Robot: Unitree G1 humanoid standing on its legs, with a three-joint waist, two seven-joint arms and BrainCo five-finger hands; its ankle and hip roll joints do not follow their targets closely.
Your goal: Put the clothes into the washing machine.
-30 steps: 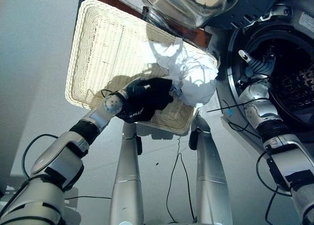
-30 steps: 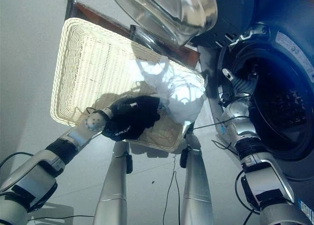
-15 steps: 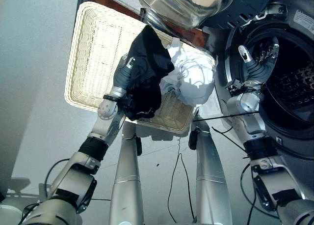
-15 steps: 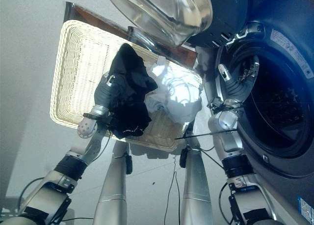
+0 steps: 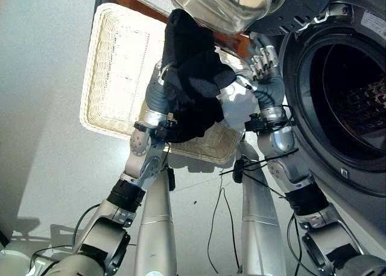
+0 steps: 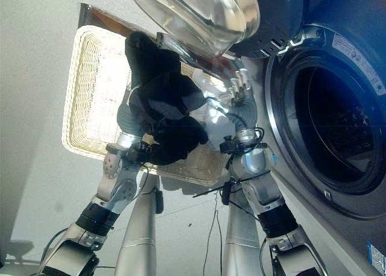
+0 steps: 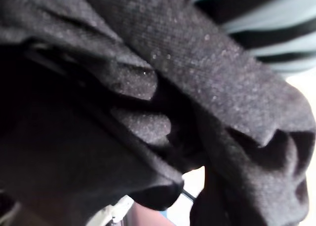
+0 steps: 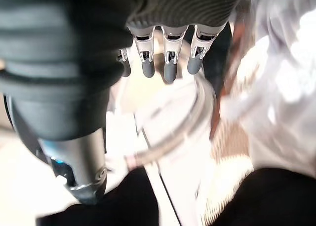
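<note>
Above basket (image 5: 114, 65), black garment (image 5: 193, 77) in left hand (image 5: 158, 98)

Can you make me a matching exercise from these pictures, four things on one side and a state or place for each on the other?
Things:
1. black garment
2. white clothes
3. washing machine door
4. right robot hand

States:
A. swung open
B. lying in the wicker basket
C. fingers straight, holding nothing
D. lifted up by the left robot hand

Pairs: 1-D, 2-B, 3-A, 4-C
</note>
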